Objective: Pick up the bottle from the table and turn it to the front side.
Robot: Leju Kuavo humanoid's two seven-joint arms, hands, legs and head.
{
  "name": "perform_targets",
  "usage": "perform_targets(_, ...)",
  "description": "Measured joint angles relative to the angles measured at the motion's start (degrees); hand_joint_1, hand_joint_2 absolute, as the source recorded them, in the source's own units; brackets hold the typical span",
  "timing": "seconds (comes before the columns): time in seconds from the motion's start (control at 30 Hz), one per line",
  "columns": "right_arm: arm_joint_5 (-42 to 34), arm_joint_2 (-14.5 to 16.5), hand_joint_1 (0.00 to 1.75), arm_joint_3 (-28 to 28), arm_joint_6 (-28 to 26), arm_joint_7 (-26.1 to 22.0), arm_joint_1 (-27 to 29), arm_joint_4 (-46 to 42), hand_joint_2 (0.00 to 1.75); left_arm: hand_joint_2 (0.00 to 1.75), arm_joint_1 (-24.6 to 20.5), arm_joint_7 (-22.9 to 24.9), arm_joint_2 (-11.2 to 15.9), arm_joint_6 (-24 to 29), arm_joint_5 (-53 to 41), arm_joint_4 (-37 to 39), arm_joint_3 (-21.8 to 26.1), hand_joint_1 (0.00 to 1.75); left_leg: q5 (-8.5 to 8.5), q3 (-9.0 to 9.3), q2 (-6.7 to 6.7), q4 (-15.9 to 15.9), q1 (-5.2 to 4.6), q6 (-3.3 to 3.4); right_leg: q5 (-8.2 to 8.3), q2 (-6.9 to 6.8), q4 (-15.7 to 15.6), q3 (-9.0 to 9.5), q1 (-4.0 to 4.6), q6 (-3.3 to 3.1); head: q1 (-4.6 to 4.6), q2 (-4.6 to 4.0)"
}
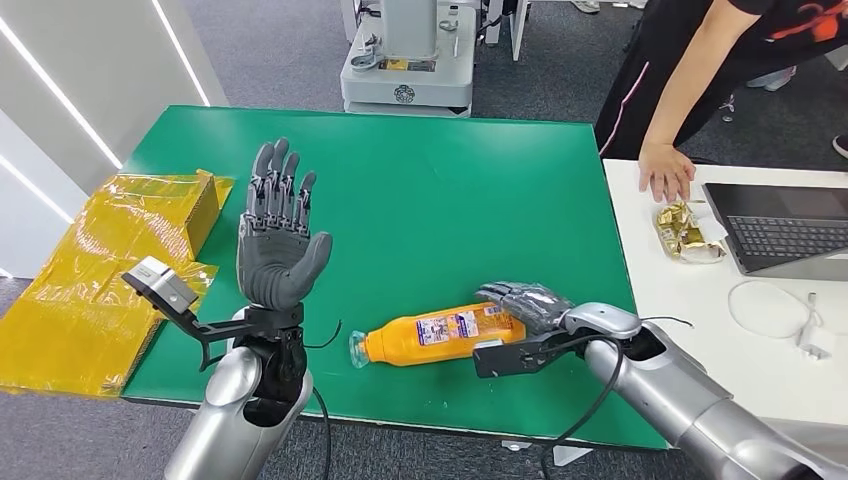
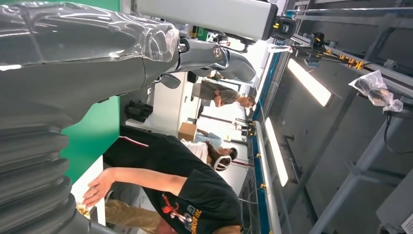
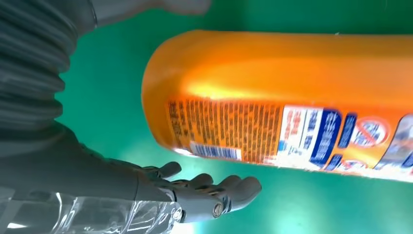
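Green table top [image 1: 420,190] fills the middle of the head view, w/ grey carpet beyond, a white side table [image 1: 700,320] to the right and crumpled yellow packaging [image 1: 90,270] at the left edge. An orange bottle [image 1: 435,335] lies on its side near the table's near edge, cap end to the left, base to the right. Its label shows small print and a barcode in the right wrist view — prob. the back side, so the turn isn't done.

Right hand [image 1: 525,303] sits at the bottle's base end, fingers spread and draped over the far side. In the wrist view the fingers [image 3: 214,187] lie just beside the bottle w/ green showing between them and it, so no grip is made; contact can't be confirmed. Left hand [image 1: 278,235] is raised upright over the table's left part, palm open, fingers apart, holding nothing, well apart from the bottle.

Step in hand, as I judge it: the reach and grasp — pick-up not begun. Next move calls for the right hand to close round the bottle's body near the base, lift it off the table, then roll it about its long axis till the front label faces up. Risk: a round bottle may roll away if pushed before the fingers close.

A person [image 1: 700,60] leans over the side table, one hand [image 1: 665,172] by a laptop [image 1: 785,225].
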Motion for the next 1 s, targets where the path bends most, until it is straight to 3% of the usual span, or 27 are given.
perform_targets(0.43,0.31,0.81,0.00,0.43,-0.32,-0.20,0.73,1.90,1.75,1.75,-0.04,0.02,0.19,0.35,0.42,0.00,-0.05,0.00,0.00,0.00,0.00,0.00,0.00,0.00,0.00,0.00,0.00,-0.01,0.00,0.00,-0.01,0.00)
perform_targets(0.73,1.42,2.97,0.00,0.97,-0.91,-1.64,0.46,5.26,1.75,1.75,-0.39,0.07,0.19,0.80,0.65,0.26,-0.06,0.00,0.00,0.01,0.01,0.00,0.00,0.00,0.00,0.02,0.00,-0.01,0.00,0.00,-0.01,0.00)
perform_targets(0.77,1.45,3.23,0.22,1.06,-0.91,-1.73,0.37,5.58,1.75,1.75,-0.40,0.07,0.19,0.84,0.65,0.27,-0.06,0.00,0.00,0.01,0.01,0.00,0.00,0.00,0.00,0.02,0.00,-0.01,0.00,0.00,-0.01,0.00)
perform_targets(0.87,1.64,3.93,1.23,1.33,-1.20,-1.93,0.18,6.38,1.75,1.75,-0.40,0.07,0.19,0.89,0.65,0.28,-0.06,0.00,0.00,0.01,0.01,0.00,0.00,0.00,0.00,0.02,0.00,-0.01,0.00,0.00,-0.01,0.00)
perform_targets(0.9,1.79,4.18,1.37,1.40,-1.55,-2.06,0.15,6.65,1.75,1.75,-0.40,0.07,0.19,0.93,0.65,0.28,-0.06,0.00,0.00,0.00,0.01,0.00,0.00,0.00,0.00,0.02,0.00,-0.01,0.00,0.00,-0.01,0.00)
perform_targets(1.0,2.29,4.92,1.56,1.46,-2.95,-2.60,0.13,7.49,1.75,1.75,-0.40,0.07,0.19,1.09,0.65,0.28,-0.06,0.00,0.00,0.00,0.01,0.00,0.00,0.00,0.00,0.02,0.00,-0.01,0.00,0.00,-0.01,0.00)
